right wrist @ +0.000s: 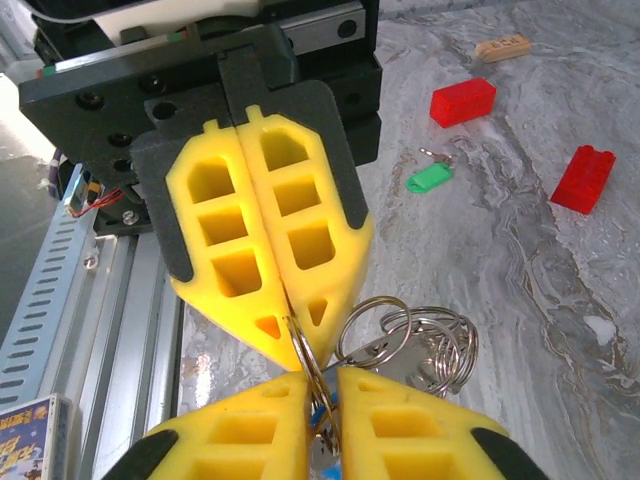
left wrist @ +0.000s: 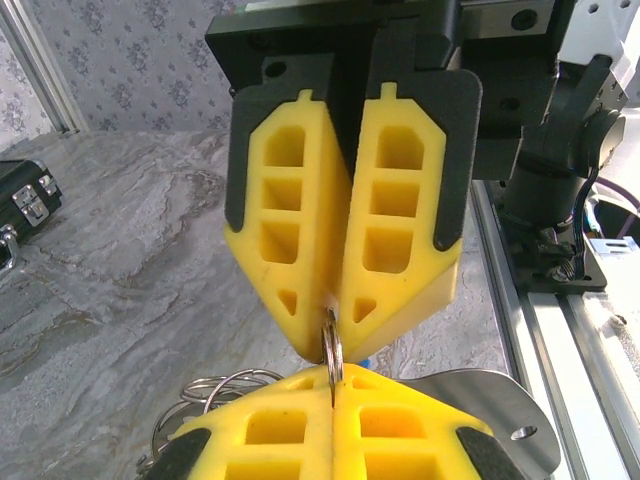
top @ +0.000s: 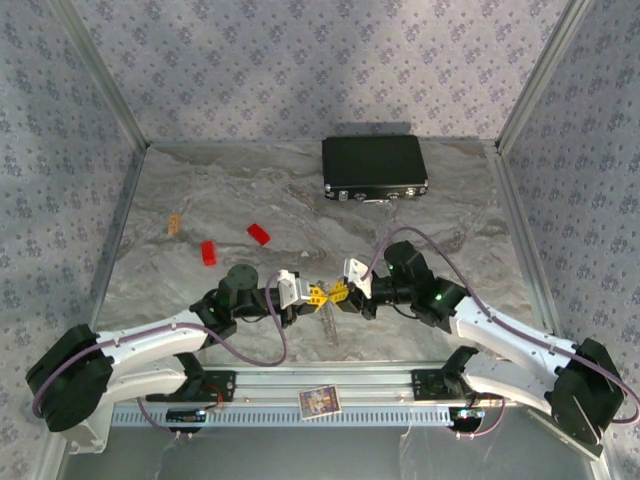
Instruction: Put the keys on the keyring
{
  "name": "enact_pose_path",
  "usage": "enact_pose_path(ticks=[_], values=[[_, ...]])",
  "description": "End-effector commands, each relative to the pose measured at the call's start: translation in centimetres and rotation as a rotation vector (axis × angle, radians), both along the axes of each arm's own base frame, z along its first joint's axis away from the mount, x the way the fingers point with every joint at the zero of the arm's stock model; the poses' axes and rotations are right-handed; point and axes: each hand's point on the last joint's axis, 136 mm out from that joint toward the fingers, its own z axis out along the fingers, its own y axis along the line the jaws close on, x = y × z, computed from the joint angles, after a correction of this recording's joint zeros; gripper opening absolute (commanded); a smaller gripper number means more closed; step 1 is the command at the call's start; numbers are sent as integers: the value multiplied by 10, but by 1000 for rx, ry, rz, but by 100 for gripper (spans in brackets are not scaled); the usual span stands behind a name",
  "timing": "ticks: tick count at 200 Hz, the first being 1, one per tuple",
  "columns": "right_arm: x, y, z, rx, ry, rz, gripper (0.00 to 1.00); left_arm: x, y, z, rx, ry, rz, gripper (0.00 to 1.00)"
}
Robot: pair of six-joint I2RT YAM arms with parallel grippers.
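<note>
Left claw [left wrist: 333, 382] and right claw [right wrist: 322, 380] pinched on keyring [left wrist: 332, 350].
To be levered open gently, without slipping (green key [right wrist: 430, 178] lies apart).

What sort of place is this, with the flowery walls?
Probably a robot test booth: a marble-patterned tabletop boxed in by flower-patterned wall panels, two white-and-black robot arms bolted to a slotted aluminium rail, and loose props such as red plastic blocks and a black rectangular case.
</note>
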Motion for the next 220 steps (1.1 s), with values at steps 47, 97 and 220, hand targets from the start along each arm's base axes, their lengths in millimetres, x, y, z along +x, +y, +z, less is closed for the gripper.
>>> enact_pose_path(ticks=[47,97,220], values=[[-2,4,14,-7,-22,51,0,4,-4,20,-37,-39,5,19],[-4,-3,4,-171,-15,78,0,5,1,12,73,-53,12,20],[-5,-3,13,-215,-43,86,22,0,-4,10,120,-62,-51,0]])
